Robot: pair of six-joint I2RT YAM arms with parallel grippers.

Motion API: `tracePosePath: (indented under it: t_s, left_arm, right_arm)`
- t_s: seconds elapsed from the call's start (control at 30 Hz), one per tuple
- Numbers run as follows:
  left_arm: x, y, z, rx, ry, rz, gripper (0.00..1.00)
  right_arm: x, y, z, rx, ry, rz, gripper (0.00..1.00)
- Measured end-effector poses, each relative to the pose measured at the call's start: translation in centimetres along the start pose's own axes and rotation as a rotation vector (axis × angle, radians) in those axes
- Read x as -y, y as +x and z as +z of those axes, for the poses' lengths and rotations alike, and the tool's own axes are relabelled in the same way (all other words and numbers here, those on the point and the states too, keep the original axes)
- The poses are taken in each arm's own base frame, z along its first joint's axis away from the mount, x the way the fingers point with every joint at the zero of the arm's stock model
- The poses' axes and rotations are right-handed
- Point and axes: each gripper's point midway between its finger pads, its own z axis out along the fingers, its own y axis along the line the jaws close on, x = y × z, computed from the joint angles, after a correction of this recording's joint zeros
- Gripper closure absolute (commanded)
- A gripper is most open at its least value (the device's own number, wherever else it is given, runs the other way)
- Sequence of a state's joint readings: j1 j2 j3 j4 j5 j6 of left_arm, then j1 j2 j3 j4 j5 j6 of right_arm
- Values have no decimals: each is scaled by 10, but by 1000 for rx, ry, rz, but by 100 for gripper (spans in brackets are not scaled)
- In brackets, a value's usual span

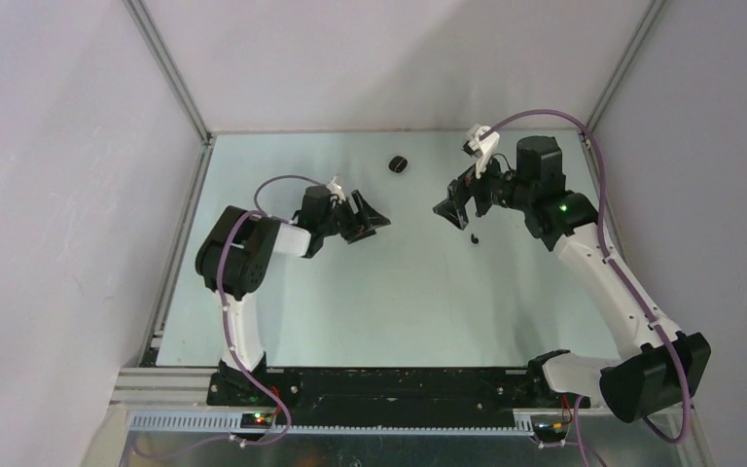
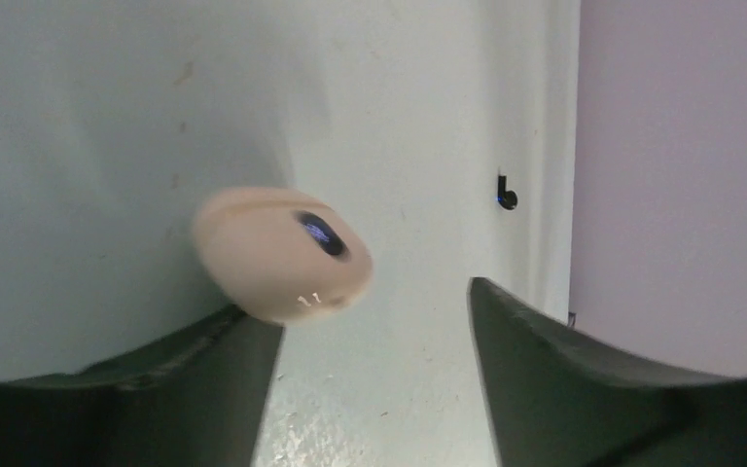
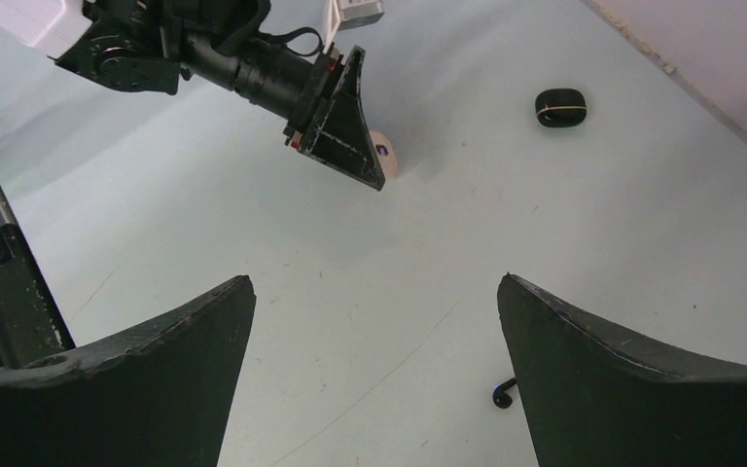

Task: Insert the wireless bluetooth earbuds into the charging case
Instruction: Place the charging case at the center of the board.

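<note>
A beige rounded charging case [image 2: 282,255] with a lid seam and a dark oval spot lies on the table against the tip of my left gripper's left finger. It also shows in the right wrist view [image 3: 386,156], half hidden behind that gripper. My left gripper [image 2: 374,306] [image 1: 370,219] is open and holds nothing. One black earbud [image 1: 474,238] with a stem and a blue light lies on the table, also seen in the left wrist view [image 2: 506,197] and beside my right finger [image 3: 503,394]. My right gripper [image 3: 376,282] [image 1: 455,209] is open and empty above it. The other earbuds are out of view.
A closed black charging case [image 1: 400,163] lies at the back middle of the table, also in the right wrist view [image 3: 559,107]. The pale table [image 1: 350,311] is walled by grey panels with metal rails at the left and right.
</note>
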State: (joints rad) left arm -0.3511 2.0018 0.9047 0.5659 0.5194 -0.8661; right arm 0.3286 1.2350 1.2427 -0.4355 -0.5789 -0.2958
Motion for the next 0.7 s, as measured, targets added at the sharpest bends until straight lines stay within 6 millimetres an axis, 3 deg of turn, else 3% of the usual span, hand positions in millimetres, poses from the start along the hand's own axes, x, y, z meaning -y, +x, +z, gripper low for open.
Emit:
tracePosePath:
  t_s: [0.03,0.1,0.5,0.63,0.7]
  left_arm:
    - [4,-2,0,-1,10,4,4]
    - [13,-5,0,2,29,6,1]
    - [13,-4,-6,-24,-16,8,1]
    - [14,-1,-14,-43,-33,9,1]
    - [14,0,-21,-54,-44,3,1]
  right_arm:
    - [0,0,0,-1,3,0,0]
    - [2,0,0,-4,15,11,0]
    - [2,4,3,-13,19,92,0]
    - [21,11,22,-32,47,112,0]
    - [46,14,40,-62,84,129,0]
